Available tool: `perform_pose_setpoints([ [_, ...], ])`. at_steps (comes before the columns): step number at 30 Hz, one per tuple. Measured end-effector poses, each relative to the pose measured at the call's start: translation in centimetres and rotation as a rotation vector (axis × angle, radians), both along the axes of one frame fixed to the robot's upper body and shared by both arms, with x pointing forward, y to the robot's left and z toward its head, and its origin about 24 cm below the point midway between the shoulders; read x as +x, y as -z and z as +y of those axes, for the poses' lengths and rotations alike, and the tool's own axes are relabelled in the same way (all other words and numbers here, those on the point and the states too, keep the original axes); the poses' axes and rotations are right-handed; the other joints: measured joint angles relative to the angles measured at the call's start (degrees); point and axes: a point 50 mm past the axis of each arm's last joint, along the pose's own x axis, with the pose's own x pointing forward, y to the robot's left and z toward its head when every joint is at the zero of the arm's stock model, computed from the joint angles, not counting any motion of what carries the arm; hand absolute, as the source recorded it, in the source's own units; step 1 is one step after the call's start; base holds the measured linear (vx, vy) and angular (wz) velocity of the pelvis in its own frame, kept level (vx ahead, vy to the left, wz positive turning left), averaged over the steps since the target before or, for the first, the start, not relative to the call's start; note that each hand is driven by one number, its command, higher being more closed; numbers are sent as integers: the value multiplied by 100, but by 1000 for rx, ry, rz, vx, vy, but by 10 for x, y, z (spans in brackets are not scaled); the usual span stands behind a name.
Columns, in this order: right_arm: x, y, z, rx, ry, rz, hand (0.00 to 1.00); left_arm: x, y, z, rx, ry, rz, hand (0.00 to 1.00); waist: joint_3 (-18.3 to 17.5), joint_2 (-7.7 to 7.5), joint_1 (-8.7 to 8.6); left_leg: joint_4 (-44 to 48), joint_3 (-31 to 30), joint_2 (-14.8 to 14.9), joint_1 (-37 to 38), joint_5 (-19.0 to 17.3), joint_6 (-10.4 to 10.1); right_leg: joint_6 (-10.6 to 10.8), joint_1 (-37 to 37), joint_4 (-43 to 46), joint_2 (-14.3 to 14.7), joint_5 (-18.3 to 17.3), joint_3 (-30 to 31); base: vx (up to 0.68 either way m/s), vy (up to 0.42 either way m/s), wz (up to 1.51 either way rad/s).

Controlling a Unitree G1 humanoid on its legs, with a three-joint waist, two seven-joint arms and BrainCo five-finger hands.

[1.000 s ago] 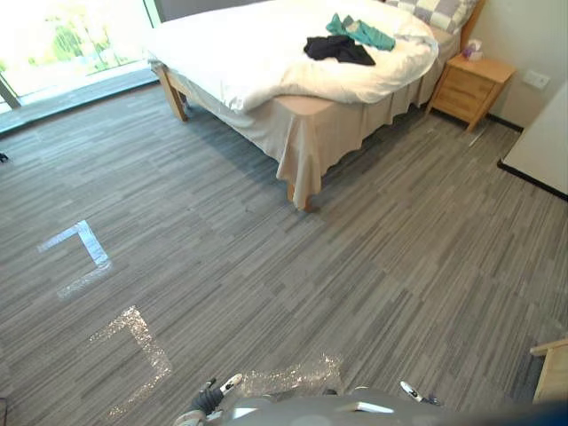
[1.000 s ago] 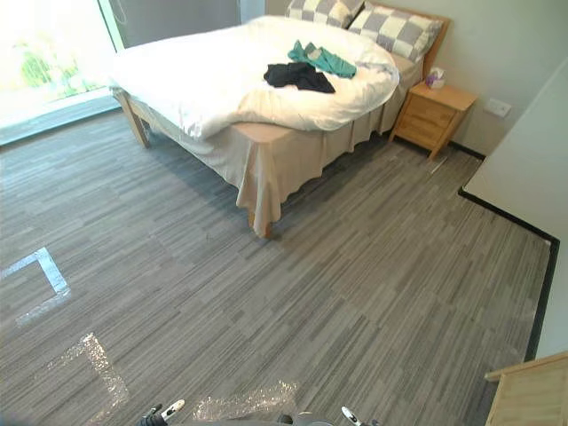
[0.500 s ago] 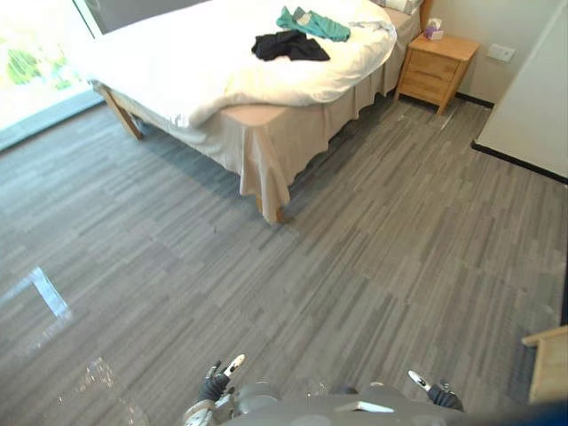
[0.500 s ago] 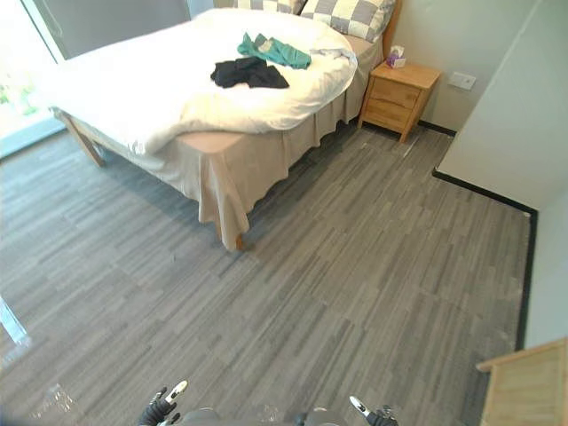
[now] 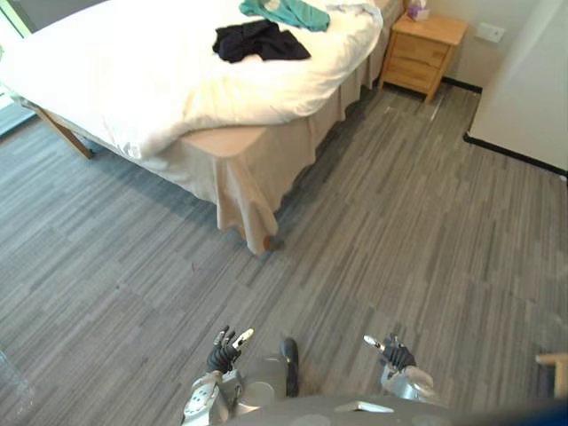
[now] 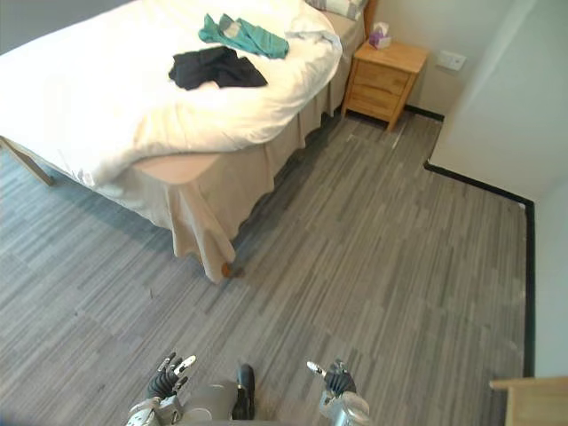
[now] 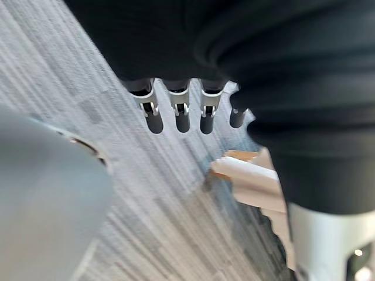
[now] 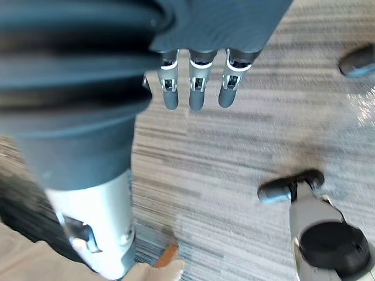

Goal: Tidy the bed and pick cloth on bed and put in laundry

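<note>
Closer approach is recorded: white-duveted wooden bed point(image 5: 133, 80) neared. Toward its headboard edge, crumpled black cloth point(image 5: 257, 40) and teal cloth point(image 5: 286, 11) are seen, judged out of reach. Held spread, empty: left hand point(image 5: 224, 352), right hand point(image 5: 390, 353).

Wooden nightstand point(image 6: 383, 82) in corner, tissue box point(image 6: 379, 37) on top; wall socket point(image 6: 451, 60) nearby; grey striped floor point(image 6: 382, 248).

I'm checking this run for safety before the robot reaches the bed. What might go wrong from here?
1. The bed skirt hangs to the floor at the near corner, by the bed leg; stepping close might snag it.
2. The black cloth and green cloth lie well in on the duvet, so the open left hand and right hand may need a long, unsteady reach.
3. Fingers might pinch duvet along with cloth.
</note>
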Motion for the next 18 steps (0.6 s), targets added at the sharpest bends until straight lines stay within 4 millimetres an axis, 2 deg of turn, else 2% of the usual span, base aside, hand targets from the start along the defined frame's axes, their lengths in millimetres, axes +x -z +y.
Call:
perform_pose_setpoints([
  [1,0,0,-2,-10,14,14,0,-1,1,-1,7,20,14,0,-1,1,-46,11,41,-38,214,-182,38,221,-377,1059,-81,121,13,272,114,-22],
  [2,1,0,-3,-17,20,18,0,-1,1,0,16,27,20,0,7,-8,-62,-21,72,-51,342,-272,48,506,-642,1674,-147,312,14,266,110,-30],
  [3,2,0,-8,-30,38,23,0,1,1,0,33,45,23,0,73,-12,-59,-86,110,-56,685,-464,66,649,-1181,2911,-265,614,-4,340,126,-34],
  [5,0,0,-22,-63,55,31,0,-3,4,-1,36,66,58,0,89,61,-137,-339,111,-36,1354,-654,5,258,-1915,4228,-388,220,-399,397,110,-24],
  [6,-1,0,-25,-71,55,32,0,-3,5,-1,34,70,65,0,89,46,-180,-432,108,-24,1544,-684,-11,196,-2067,4373,-388,96,-531,349,40,9],
  [7,-2,-1,-27,-75,60,28,0,-1,5,-3,34,85,69,0,108,27,-229,-576,113,50,1855,-728,-56,155,-2324,4320,-368,-219,-835,415,-43,20],
  [8,-10,0,-31,-76,77,37,0,2,5,-4,33,106,74,0,103,26,-252,-696,90,190,2125,-808,-137,92,-2656,3771,-341,-397,-1314,414,-73,21],
  [10,-11,0,-33,-66,108,31,0,4,5,-5,30,108,79,0,104,29,-276,-769,55,292,2223,-853,-214,72,-2869,3063,-310,-406,-1643,393,-136,20],
  [11,-9,-1,-34,-54,148,17,0,7,5,-6,26,102,87,0,131,73,-361,-834,-70,437,2335,-896,-300,12,-3049,1917,-172,-311,-1843,439,-198,39],
  [12,-8,-1,-35,-54,154,10,0,8,5,-8,21,101,86,0,151,106,-398,-832,-143,507,2389,-927,-353,-7,-3042,1427,-89,-184,-1843,543,-274,62],
  [14,-10,-2,-35,-52,151,-14,0,9,5,-11,4,75,79,0,175,141,-423,-797,-318,691,2583,-1077,-610,-50,-2942,-158,164,647,-1533,501,-287,54],
  [15,-12,-1,-32,-49,142,-14,0,8,5,-10,1,58,78,0,162,111,-423,-779,-353,704,2633,-1144,-722,-50,-2881,-399,178,839,-1423,543,-333,43],
  [16,-10,-3,-33,-52,135,-38,0,7,6,-12,-14,20,83,0,230,148,-425,-760,-386,826,2887,-1288,-947,-400,-2771,-279,234,1373,-1439,426,-258,21],
  [17,-6,-6,-40,-75,124,-56,0,6,7,-17,-31,8,87,0,241,348,-395,-725,-355,1001,2948,-1265,-989,-457,-2792,-8,359,1287,-1522,517,-323,22],
  [18,3,-9,-42,-91,92,-83,0,7,7,-29,-63,1,77,0,256,427,-403,-606,-334,1157,2969,-1022,-1148,-553,-2880,496,385,733,-1603,377,-248,9],
])
